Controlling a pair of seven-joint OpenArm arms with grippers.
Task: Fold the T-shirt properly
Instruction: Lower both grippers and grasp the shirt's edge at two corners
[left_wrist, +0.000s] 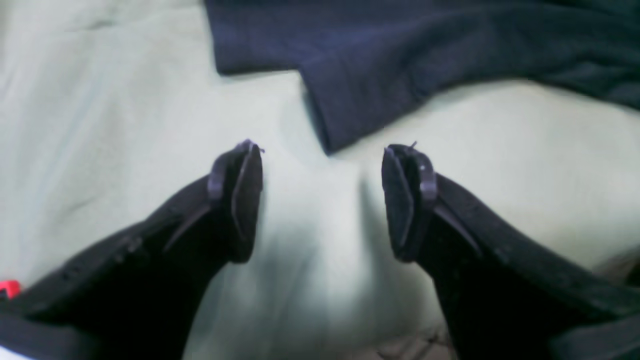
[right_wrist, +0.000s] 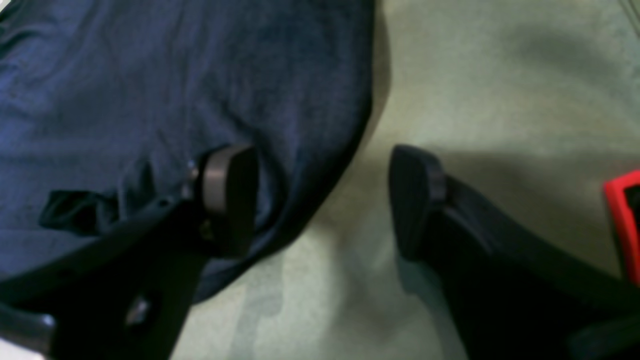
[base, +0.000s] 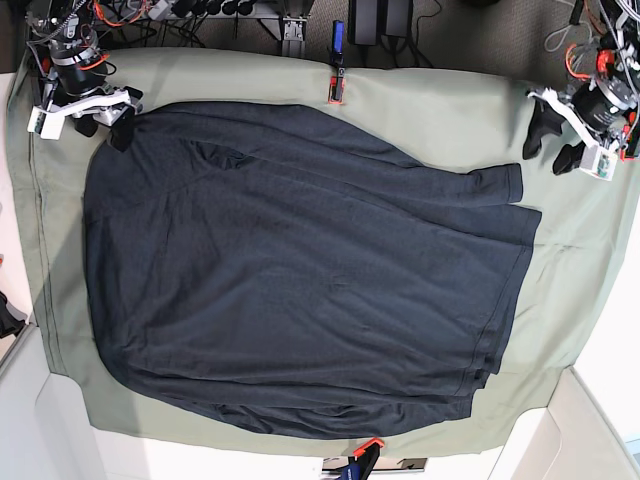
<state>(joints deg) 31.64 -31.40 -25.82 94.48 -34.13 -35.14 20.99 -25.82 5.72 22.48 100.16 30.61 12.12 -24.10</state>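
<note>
The dark navy T-shirt (base: 300, 270) lies spread flat on the sage-green cloth (base: 440, 110), with a sleeve cuff (base: 510, 180) pointing right. My left gripper (base: 548, 143) is open and empty above the cloth, just right of that cuff. In the left wrist view the left gripper (left_wrist: 324, 149) has its jaws wide apart, and the cuff's corner (left_wrist: 350, 115) lies just ahead of them. My right gripper (base: 103, 128) is open at the shirt's top-left corner. In the right wrist view the right gripper (right_wrist: 320, 152) straddles the shirt's edge (right_wrist: 345, 135): one finger (right_wrist: 230, 200) over the fabric, the other (right_wrist: 415, 200) over the cloth.
Red clips hold the cloth at the back edge (base: 338, 90) and the front edge (base: 365, 445). A red part (right_wrist: 622, 220) shows at the right of the right wrist view. Cables and equipment (base: 380, 20) lie behind the table. Bare cloth borders the shirt on the right (base: 570, 260).
</note>
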